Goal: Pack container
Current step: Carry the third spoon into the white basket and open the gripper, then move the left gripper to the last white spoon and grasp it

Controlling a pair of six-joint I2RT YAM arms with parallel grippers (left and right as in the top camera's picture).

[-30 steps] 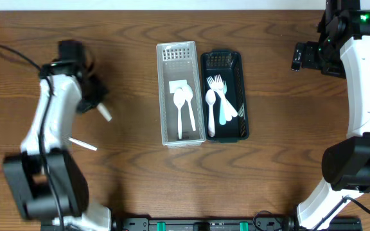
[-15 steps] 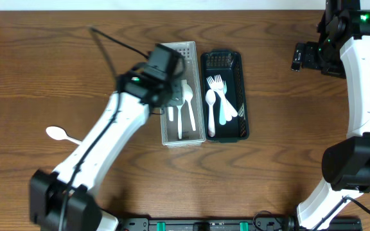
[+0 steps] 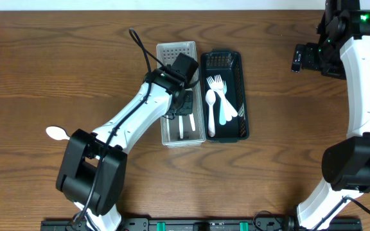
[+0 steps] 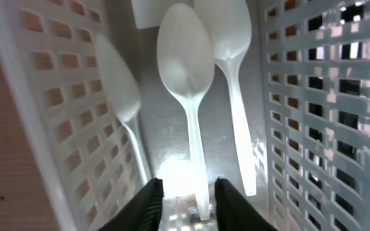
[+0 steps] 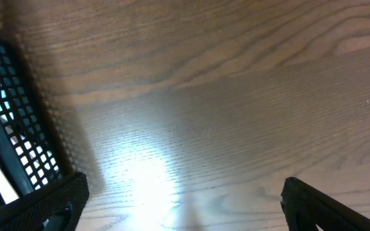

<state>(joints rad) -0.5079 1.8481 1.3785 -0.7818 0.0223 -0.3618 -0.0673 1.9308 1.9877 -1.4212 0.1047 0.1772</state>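
A wooden counter (image 3: 44, 77) fills the overhead view from edge to edge, dark brown with long wavy grain running left to right and darker streaks through it. A thin pale strip (image 3: 108, 5) lies along its far edge at the top of the frame. Along the near edge sits a black rail (image 3: 204, 224) with small green clips (image 3: 161, 226). In the right wrist view the wood looks greyer, and a soft bright glare (image 5: 146, 173) spreads over it. No walls, floor or windows show.
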